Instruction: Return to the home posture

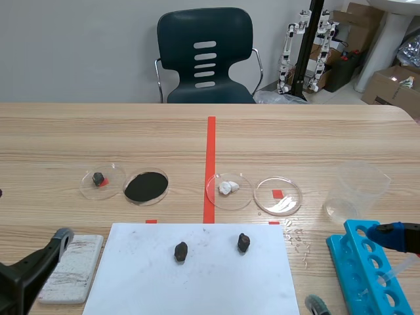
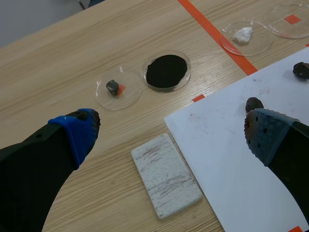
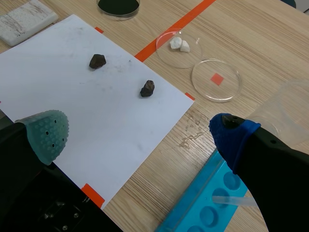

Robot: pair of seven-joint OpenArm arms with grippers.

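- The left gripper (image 2: 171, 133) hung well above the table off the near left corner of the white sheet (image 1: 197, 269), fingers spread wide with nothing between them; the speckled tile (image 1: 72, 268) lay beneath them, just left of the sheet
- Past the sheet's far left corner sat a dish with a dark pebble (image 1: 102, 181) and a dish of black powder (image 1: 146, 187)
- On the sheet itself lay two dark stones (image 1: 181, 251), apart from both grippers
- The right gripper (image 3: 140, 134) hovered off the sheet's near right corner, above the blue rack (image 1: 367, 269), fingers likewise spread and empty
- No object belonged to this task, only the arms; only the left, I judged, still needed to draw back on its own side of the sheet, the right one staying at rest where it was
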